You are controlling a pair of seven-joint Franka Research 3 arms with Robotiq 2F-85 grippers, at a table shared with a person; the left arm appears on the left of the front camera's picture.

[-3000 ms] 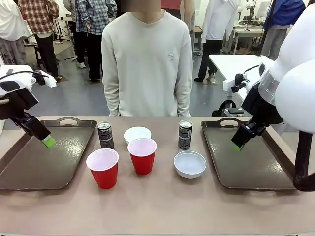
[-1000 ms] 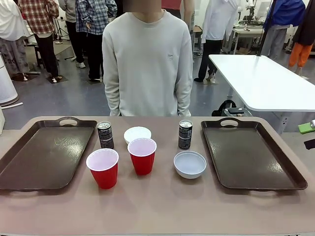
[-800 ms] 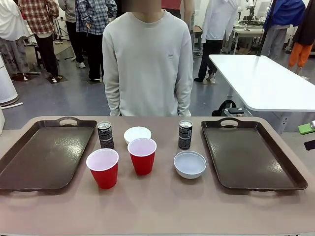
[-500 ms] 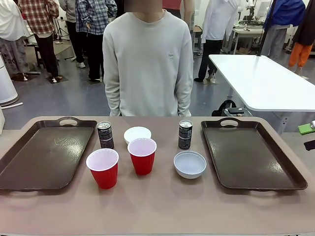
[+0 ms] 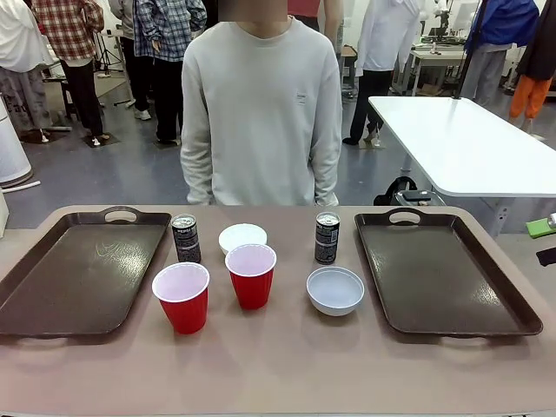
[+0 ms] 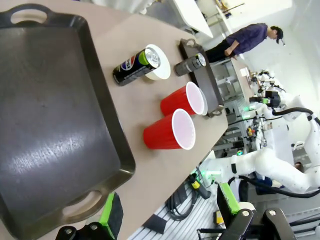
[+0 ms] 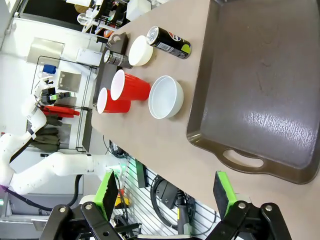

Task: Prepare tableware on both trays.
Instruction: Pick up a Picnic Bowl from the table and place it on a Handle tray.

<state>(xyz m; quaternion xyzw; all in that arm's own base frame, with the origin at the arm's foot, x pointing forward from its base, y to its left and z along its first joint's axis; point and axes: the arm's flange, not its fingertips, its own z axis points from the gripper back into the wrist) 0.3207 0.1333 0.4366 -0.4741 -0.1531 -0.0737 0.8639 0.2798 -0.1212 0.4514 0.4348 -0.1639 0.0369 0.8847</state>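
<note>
1. The left claw (image 6: 167,202) is spread wide. Its two green-padded fingers stand far apart with nothing between them and nothing touching them.
2. Straight ahead of that claw lies the left tray (image 6: 50,125), bare, its nearest cut-out handle just beyond one finger (image 6: 111,215).
3. Past the tray's long rim, farther from the left claw, the first red cup (image 6: 167,134) stands on the table (image 6: 135,105), with the second red cup (image 6: 182,100) close beside it.
4. Beyond the cups from this claw stands the first can (image 6: 131,71), with the small white bowl (image 6: 161,64) just behind it. The second can (image 6: 190,64) is farther still.
5. The right claw (image 7: 165,182) is likewise fully open and holds nothing.
6. The right tray (image 7: 265,90) lies just ahead of it, bare, with a cut-out handle nearest the fingertips.
7. The closest piece to the right claw off that tray is the large white bowl (image 7: 165,96), upright on the table just beside the tray's rim. Both cups stand just past it, and the cans and the small bowl are farther out.
8. A person (image 5: 261,113) stands at the table's far side, opposite both claws, with no hand over the table.
</note>
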